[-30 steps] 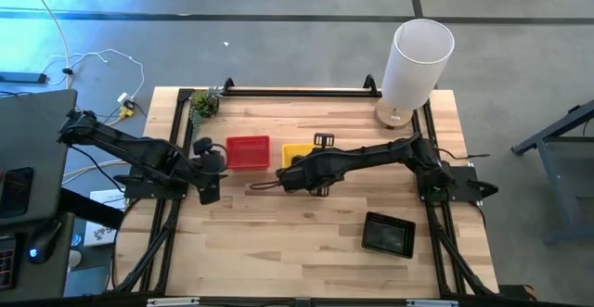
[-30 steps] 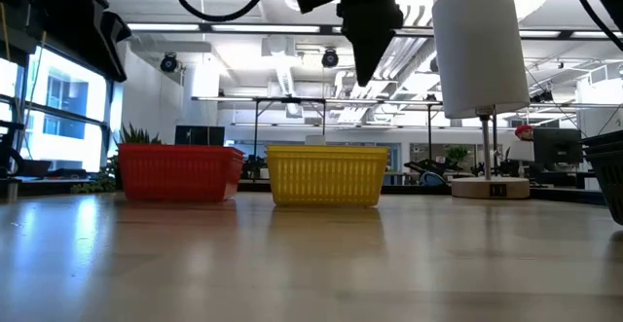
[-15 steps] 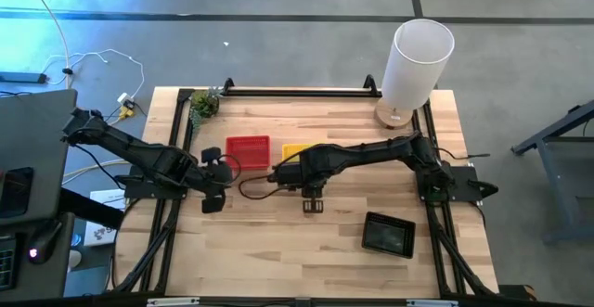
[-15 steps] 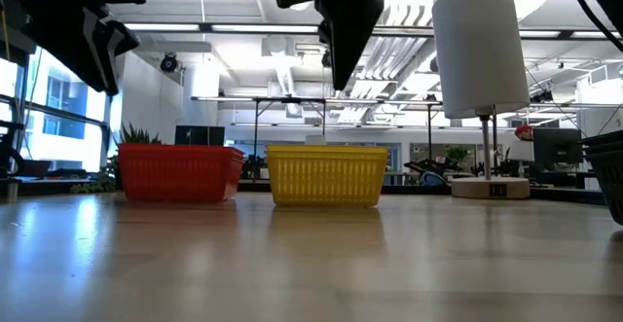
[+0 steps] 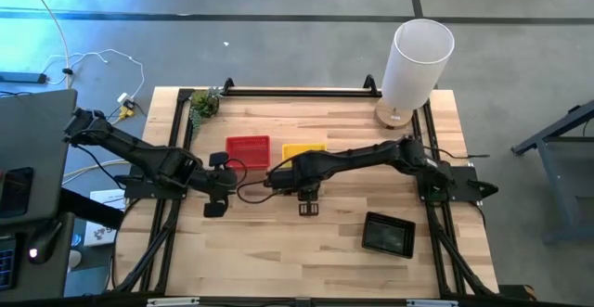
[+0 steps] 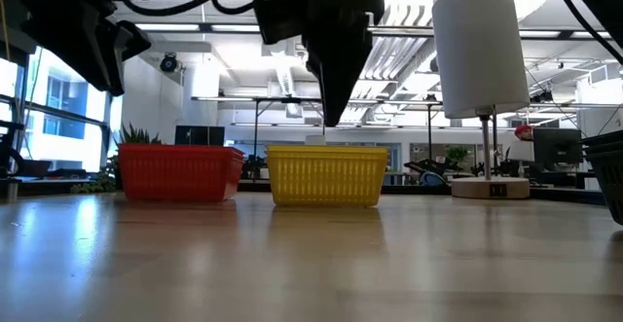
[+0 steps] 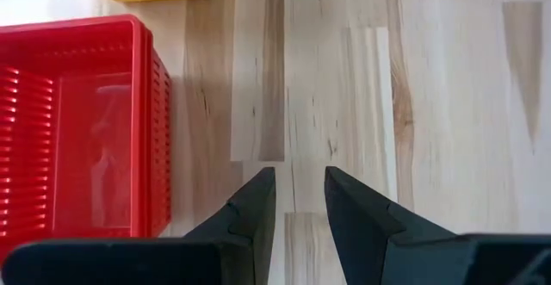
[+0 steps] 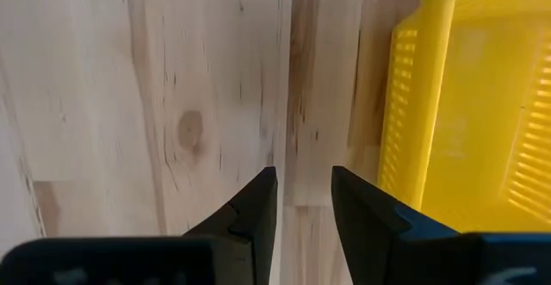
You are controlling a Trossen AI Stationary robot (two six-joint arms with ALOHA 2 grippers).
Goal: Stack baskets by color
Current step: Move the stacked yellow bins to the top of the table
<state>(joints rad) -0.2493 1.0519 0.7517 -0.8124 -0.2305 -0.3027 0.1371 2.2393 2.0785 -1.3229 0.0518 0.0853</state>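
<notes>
A red basket (image 5: 248, 151) and a yellow basket (image 5: 302, 147) stand side by side on their bases at the table's middle back. A black basket (image 5: 388, 234) sits near the front right. My left gripper (image 5: 213, 207) hangs open above bare wood just on the near side of the red basket (image 7: 77, 130), slanting down toward the right. My right gripper (image 5: 309, 207) points straight down, open, above bare wood beside the yellow basket's near wall (image 8: 405, 104). In the low view it (image 6: 335, 116) hangs well above the table. Nothing is between either pair of fingers.
A tall white cylinder (image 5: 418, 55) on a round wooden foot stands at the back right corner, and a small green plant (image 5: 204, 103) at the back left. Black frame rails (image 5: 297, 91) run along the back and side edges. Bare wood (image 5: 278, 251) fills the near half.
My right gripper has gone down and toward the table's near edge, tipping until it points straight down beside the yellow basket. My left gripper has moved a little toward the right and near edge and rolled slightly. The baskets have stayed where they were.
</notes>
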